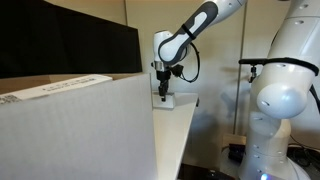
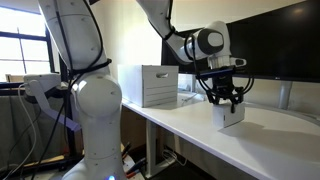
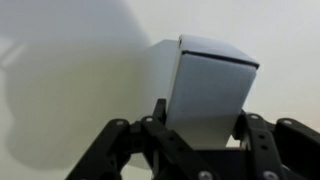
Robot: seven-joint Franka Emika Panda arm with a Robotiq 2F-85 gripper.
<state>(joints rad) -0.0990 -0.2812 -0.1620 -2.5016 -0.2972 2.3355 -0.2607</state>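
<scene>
gripper [image 3: 203, 128]: we see it clamped on the small white box [image 3: 212, 85], one finger on each side face
box position: upright at the white table [image 2: 275, 135]; we cannot tell if it touches
handling: we judge it light, thin card, crushable; hold the flat sides gently
views: wrist shows finger contact; an exterior view shows the larger box [image 2: 150, 85] well apart

The arm [image 2: 88, 100] is made of glossy white, rounded shells with thin dark seams at the joints. Its white wrist drum [image 2: 210, 42] has a dark round face. The hand [image 2: 228, 98] is matte black, with jointed link fingers [image 3: 115, 140]. Black cables [image 1: 194, 62] loop along the wrist.
</scene>
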